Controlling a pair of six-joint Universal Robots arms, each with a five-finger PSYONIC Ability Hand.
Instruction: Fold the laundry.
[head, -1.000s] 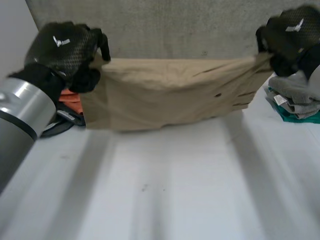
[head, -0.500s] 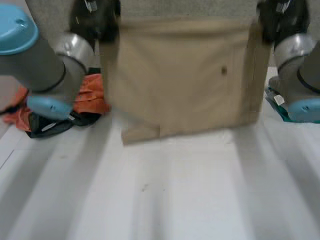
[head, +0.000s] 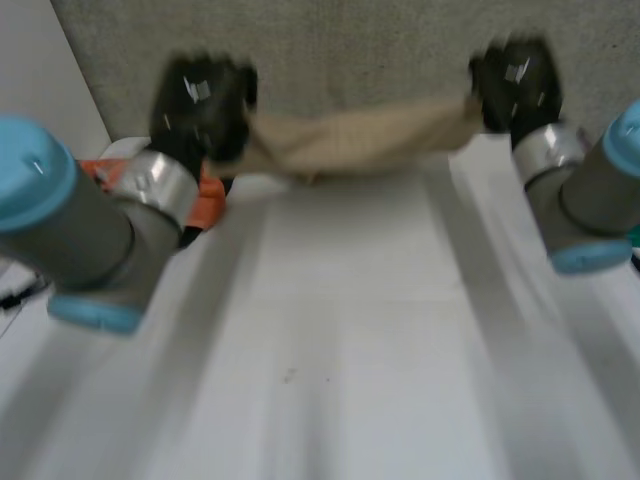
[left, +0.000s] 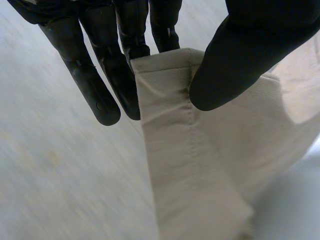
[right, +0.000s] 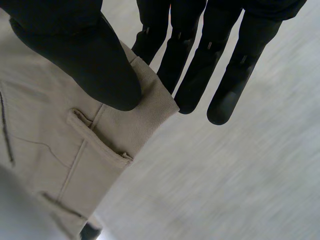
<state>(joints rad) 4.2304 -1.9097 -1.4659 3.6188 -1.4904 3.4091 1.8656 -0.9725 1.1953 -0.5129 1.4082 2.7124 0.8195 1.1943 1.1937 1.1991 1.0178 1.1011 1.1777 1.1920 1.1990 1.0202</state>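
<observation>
A beige pair of trousers (head: 355, 140) stretches between my two hands at the far side of the table. My left hand (head: 200, 105) holds its left end; in the left wrist view the thumb (left: 240, 55) pinches a hemmed corner of the beige cloth (left: 200, 165) against the fingers (left: 100, 75). My right hand (head: 515, 85) holds the right end; in the right wrist view its thumb (right: 85, 55) presses the waistband with a belt loop (right: 100, 145) against the fingers (right: 200, 65).
An orange garment (head: 205, 195) lies on the table behind my left forearm. A grey wall (head: 350, 45) stands close behind the table's far edge. Something teal (head: 634, 235) peeks out behind my right arm. The white table (head: 340, 330) stretches toward me.
Both hands have carried the trousers away from me toward the far edge and lowered them. The cloth, hanging as a tall sheet half a second ago, now shows as a narrow band.
</observation>
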